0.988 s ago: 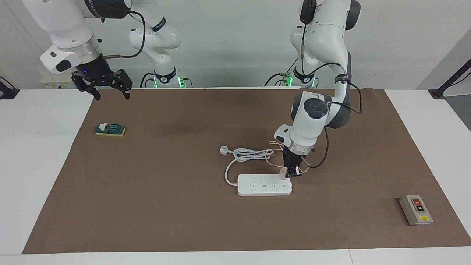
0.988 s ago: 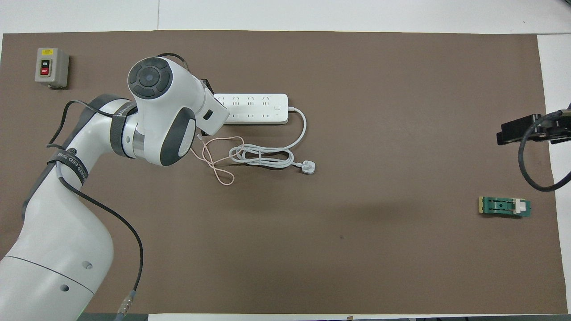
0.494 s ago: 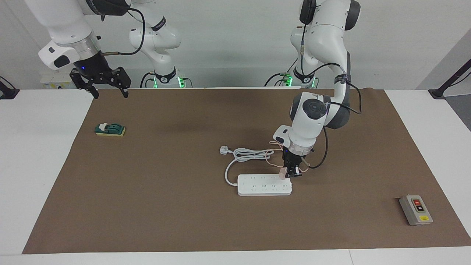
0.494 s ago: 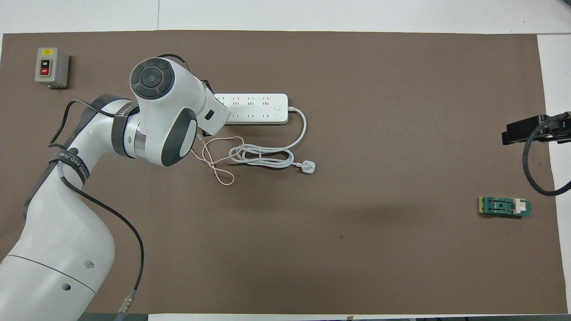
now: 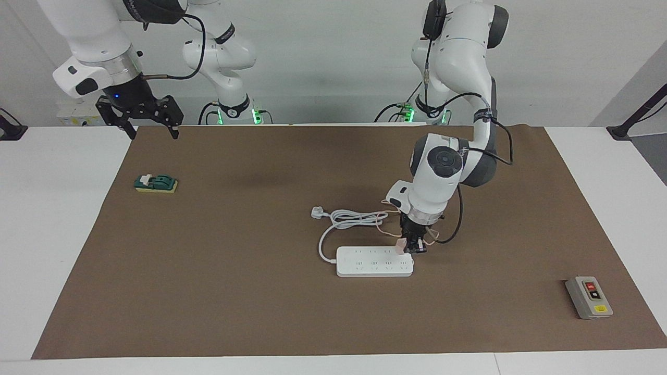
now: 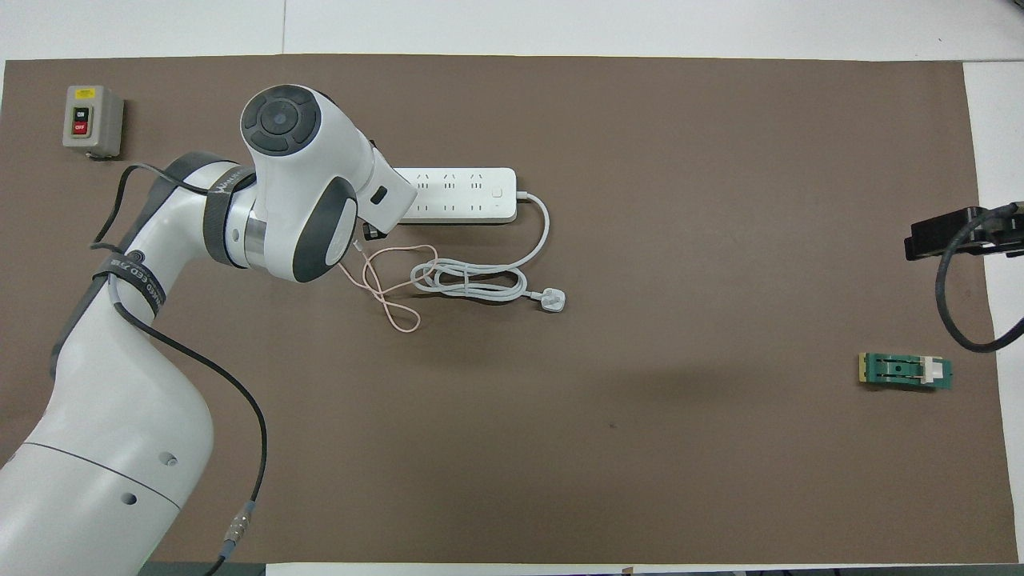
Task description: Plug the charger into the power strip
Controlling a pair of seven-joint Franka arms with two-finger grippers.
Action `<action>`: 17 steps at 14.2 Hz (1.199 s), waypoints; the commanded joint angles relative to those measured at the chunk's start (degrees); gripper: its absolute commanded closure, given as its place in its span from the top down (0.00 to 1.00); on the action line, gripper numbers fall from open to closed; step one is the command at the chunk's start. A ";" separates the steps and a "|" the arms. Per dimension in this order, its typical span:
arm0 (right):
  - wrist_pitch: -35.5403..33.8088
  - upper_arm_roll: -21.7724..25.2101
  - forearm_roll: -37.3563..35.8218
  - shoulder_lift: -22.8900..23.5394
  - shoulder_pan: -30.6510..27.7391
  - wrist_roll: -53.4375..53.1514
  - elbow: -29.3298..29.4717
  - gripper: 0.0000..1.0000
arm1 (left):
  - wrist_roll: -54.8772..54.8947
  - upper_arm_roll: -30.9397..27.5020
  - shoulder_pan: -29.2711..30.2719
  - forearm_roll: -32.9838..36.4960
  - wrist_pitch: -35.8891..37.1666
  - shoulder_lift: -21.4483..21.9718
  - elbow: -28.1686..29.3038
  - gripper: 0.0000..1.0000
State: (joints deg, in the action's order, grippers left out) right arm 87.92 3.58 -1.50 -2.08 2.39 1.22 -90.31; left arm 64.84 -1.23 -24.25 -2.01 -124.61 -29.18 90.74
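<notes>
**Charger at the strip's end**

The left pincer (image 5: 411,246) pinches the pink charger (image 5: 400,245) at the power strip (image 5: 374,262) end nearest the left arm, mid-desk. The right pincer (image 5: 151,126), spread wide, waits raised over the brown mat's (image 5: 234,291) corner.

A white surface (image 5: 62,219) fills most of the scene, and a large brown mat (image 5: 250,291) covers its middle, leaving white margins around it at both ends and along the edges. A seam crosses the bare white strip along the mat's edge farthest from the wall. Above the mat's wall-side edge rises a plain pale grey wall (image 5: 333,57), evenly lit. Soft diffuse shadows fall on the mat. Black bracket arms (image 5: 638,112) stand at the surface's corners by the wall.
</notes>
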 commanded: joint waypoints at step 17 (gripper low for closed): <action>-0.38 -0.94 -0.26 -1.35 -0.89 -0.78 -1.62 1.00 | 9.94 -0.44 1.93 3.14 -1.33 -6.68 -4.43 0.00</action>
State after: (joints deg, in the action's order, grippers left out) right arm 87.75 3.22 -1.50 -2.12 2.41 1.22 -90.38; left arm 72.43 -1.09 -24.08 -1.62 -123.23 -31.22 88.58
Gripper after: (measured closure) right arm 0.000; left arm 0.687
